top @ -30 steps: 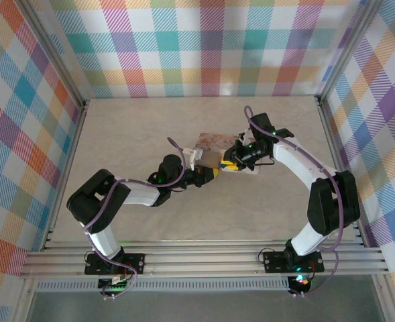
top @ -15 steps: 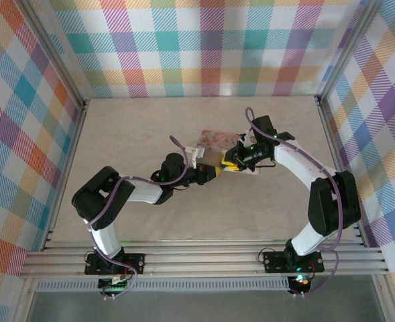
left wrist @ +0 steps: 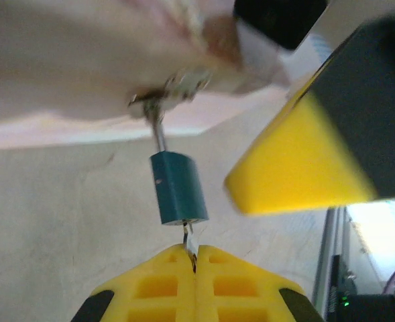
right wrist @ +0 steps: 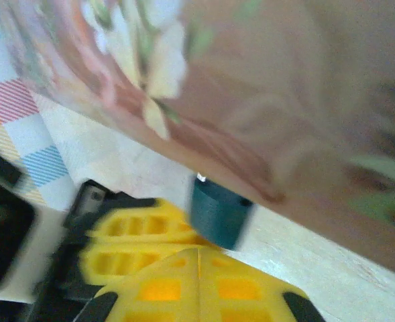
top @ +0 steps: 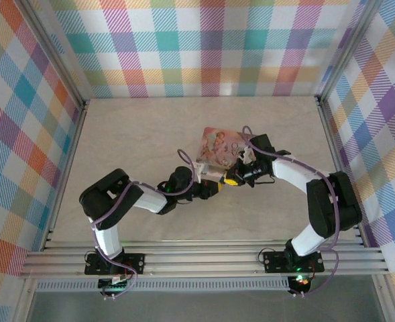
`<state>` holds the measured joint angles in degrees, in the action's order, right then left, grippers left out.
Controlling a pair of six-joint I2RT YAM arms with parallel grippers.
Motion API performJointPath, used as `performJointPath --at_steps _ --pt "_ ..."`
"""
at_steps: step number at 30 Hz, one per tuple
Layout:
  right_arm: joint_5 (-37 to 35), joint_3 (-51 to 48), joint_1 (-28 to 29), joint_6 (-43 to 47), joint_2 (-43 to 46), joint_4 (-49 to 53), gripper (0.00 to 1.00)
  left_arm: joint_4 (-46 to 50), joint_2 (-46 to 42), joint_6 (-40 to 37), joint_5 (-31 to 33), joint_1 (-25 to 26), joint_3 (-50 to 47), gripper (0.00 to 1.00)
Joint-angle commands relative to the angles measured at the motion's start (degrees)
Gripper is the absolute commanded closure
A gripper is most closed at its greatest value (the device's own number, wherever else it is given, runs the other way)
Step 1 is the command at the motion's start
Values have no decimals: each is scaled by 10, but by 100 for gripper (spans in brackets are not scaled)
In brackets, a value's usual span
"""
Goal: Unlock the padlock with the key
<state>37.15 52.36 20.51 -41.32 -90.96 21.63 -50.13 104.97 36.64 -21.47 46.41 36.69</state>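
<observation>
A small teal padlock [left wrist: 178, 188] hangs by its thin shackle from the clasp of a pink floral box [top: 217, 144]. My left gripper [left wrist: 194, 253] is shut on the key [left wrist: 190, 243], whose blade enters the padlock's underside. In the top view the left gripper [top: 215, 188] sits just below the box's front edge. My right gripper [right wrist: 198, 251] is shut with nothing between its fingers, and the padlock [right wrist: 218, 213] stands just beyond its tips. The right gripper [top: 233, 180] lies close to the right of the left one.
The floral box [right wrist: 264, 87] is behind both grippers. Chequered walls [top: 204, 47] enclose the beige table [top: 117, 134] on three sides. A metal rail [top: 204, 258] runs along the near edge by the arm bases.
The right gripper's jaws have closed fully. Both grippers have shifted slightly toward the near edge, and more of the box's floral face now shows from above.
</observation>
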Motion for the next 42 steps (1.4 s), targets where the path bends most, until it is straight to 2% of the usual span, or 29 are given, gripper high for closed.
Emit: performJointPath --at_steps 1,5,12,20,25,32,36,42 --pt "13 -28 6 -20 -13 -3 100 -41 6 -12 28 32 -15 100" --pt "1 -43 7 -27 -5 -13 98 -43 6 -8 60 39 -37 100" --pt "-62 -37 7 -42 50 25 64 -2 -7 -22 80 39 -38 100" --pt "-135 -99 9 -135 144 -22 55 9 -7 -18 73 40 -29 100" --pt "-193 -114 20 -100 174 -3 53 30 -14 -20 70 39 -17 100" --pt "-265 -116 59 -58 175 -11 53 79 -39 -35 76 39 -7 100" --pt "-302 -100 93 -37 148 -32 55 103 -58 -43 81 39 -9 100" --pt "-315 -55 113 -18 72 -46 61 127 -84 -53 90 39 -20 100"
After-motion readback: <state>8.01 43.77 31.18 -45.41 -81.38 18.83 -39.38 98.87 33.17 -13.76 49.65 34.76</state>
